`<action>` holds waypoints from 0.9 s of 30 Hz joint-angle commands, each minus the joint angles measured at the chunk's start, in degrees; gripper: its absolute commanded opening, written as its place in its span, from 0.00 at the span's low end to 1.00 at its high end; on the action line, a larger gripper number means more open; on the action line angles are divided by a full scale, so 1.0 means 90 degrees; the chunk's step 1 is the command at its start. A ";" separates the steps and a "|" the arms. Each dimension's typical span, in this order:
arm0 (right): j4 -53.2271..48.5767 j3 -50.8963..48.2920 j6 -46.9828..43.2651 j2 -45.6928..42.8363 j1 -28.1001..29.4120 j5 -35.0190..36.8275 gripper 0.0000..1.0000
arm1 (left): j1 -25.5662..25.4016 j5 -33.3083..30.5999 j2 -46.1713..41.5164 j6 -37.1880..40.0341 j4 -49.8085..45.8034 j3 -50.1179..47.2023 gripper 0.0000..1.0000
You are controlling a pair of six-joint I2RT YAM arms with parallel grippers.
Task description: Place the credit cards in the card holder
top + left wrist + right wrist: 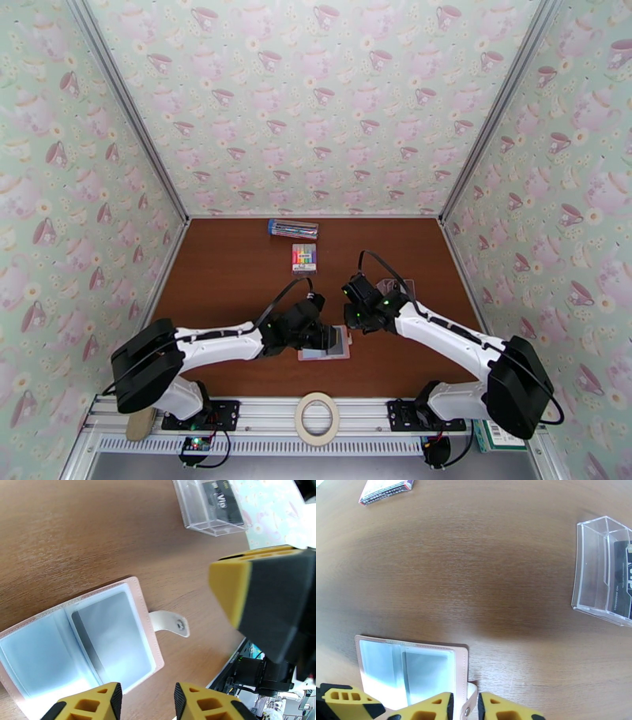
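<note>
- The card holder (35, 653) lay open on the table (59, 527), one banded card (114, 634) pocketed; a dark card (221, 499) stood in the clear stand (193, 503).
- The left gripper (145, 703) hung part-open, empty, at the holder's edge; the right gripper (465, 701), narrowly open, empty, above the snap tab (173, 624).
- The step likely needed the holder pinned; bare table lay open toward the stand.
</note>
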 commanded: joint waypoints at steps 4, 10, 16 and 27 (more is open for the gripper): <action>0.0019 0.0147 0.0221 -0.0093 -0.0015 0.0040 0.25 | -0.0028 -0.0272 -0.0405 0.0030 -0.0257 -0.0253 0.43; -0.0432 0.0282 -0.0224 -0.0404 -0.0071 0.0527 0.25 | 0.0000 -0.0502 -0.0842 0.0004 -0.0356 -0.0552 0.44; -0.1063 0.0766 -0.0905 -0.0507 -0.1023 0.0777 0.27 | 0.0057 -0.0517 -0.1000 0.0008 -0.0395 -0.0618 0.44; -0.1389 0.1408 -0.1545 0.0259 -0.2853 0.0762 0.35 | 0.0070 -0.0434 -0.0906 0.0029 -0.0293 -0.0666 0.44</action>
